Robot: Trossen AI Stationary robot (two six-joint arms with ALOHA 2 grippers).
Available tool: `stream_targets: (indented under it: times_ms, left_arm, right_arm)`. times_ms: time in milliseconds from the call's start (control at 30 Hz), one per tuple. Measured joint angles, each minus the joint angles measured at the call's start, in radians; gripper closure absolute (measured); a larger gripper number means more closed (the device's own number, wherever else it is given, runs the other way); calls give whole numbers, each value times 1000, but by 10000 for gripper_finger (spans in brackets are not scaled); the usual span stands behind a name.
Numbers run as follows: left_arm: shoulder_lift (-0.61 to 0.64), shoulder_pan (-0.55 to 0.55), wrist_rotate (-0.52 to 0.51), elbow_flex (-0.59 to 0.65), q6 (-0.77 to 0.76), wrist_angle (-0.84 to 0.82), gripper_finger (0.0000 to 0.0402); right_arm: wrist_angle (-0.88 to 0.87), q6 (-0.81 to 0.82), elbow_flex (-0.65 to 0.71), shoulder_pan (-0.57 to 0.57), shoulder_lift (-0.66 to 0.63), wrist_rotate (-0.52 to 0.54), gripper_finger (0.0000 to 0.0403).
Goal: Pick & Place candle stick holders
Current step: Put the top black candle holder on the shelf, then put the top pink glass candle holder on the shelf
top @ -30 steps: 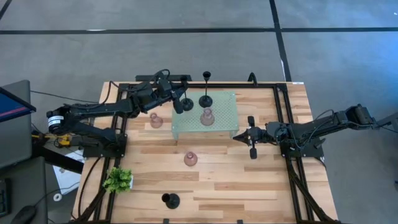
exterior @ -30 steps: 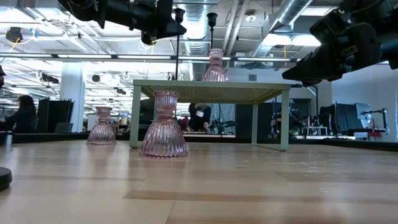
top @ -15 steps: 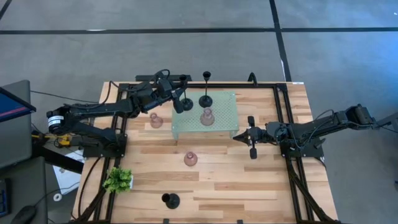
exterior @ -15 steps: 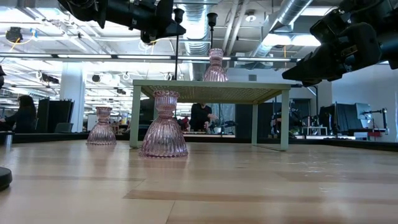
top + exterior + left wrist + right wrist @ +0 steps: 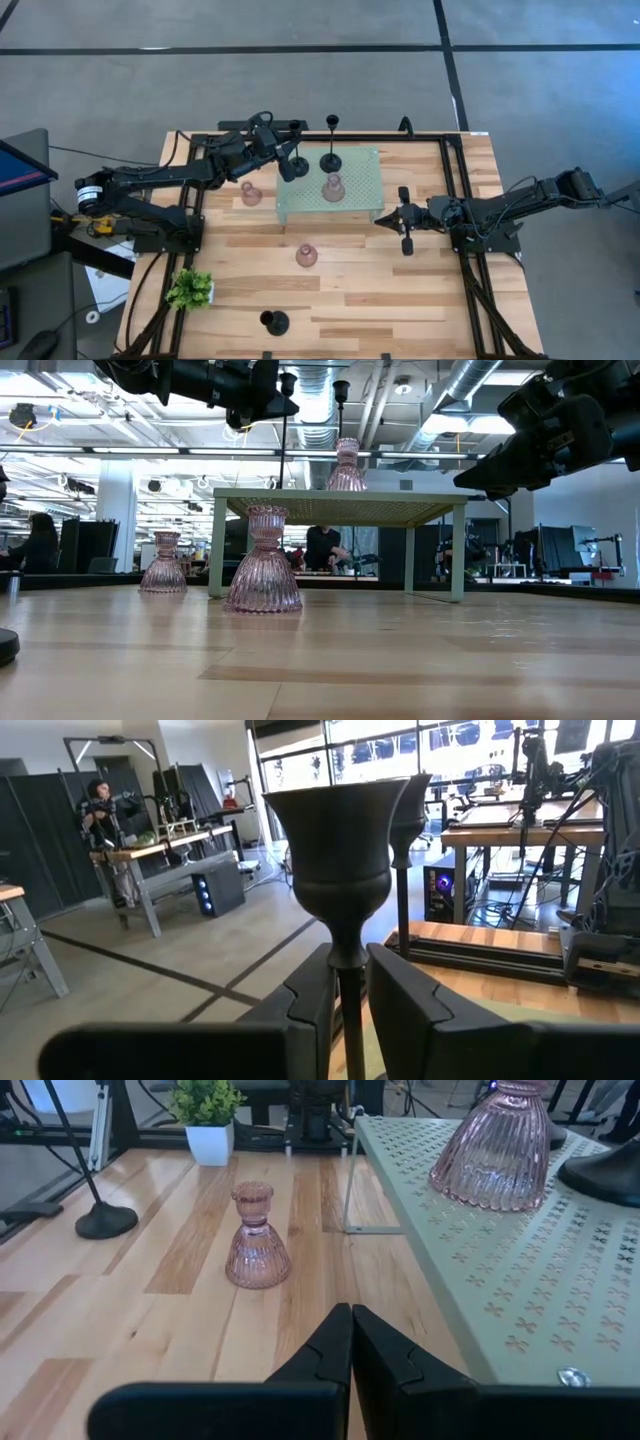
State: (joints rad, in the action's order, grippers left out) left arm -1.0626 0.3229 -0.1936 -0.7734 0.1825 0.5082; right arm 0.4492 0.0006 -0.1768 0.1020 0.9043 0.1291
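My left gripper is over the far left part of the pale green perforated stand, shut on a black candle stick holder. A second black holder and a pink ribbed holder stand by their bases on the stand. Two more pink holders and a third black one stand on the table. My right gripper hovers shut to the right of the stand, holding nothing. My left gripper pinches the holder's thin stem between its two fingers, a little below the cup. The fingers come roughly level from the table's left side and lie across the stem. The holder stays upright; whether its base rests on the stand I cannot tell.
A small green plant in a white pot stands near the table's front left. Dark frame rails run along both sides. Bare wood lies between the stand and the front edge. People show in the room beyond.
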Motion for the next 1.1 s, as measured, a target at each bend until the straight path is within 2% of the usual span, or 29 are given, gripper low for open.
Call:
stream_targets:
  times_ms: [300, 433, 800, 933, 1100]
  left_arm:
    - [0, 0, -21, 0, 46, 5, 332]
    - [-17, 0, -23, 0, 37, 11, 300]
    - [-43, 0, -23, 0, -4, 36, 164]
    - [-10, 0, -62, 1, 23, 26, 144]
    - [45, 0, -98, 0, 25, -65, 144]
  right_arm:
    - [0, 0, 0, 0, 0, 0, 402]
    - [0, 0, 0, 0, 0, 0, 402]
    - [-7, 0, 0, 0, 0, 1, 402]
    - [-22, 0, 0, 0, 0, 1, 402]
    - [-27, 0, 0, 0, 0, 1, 402]
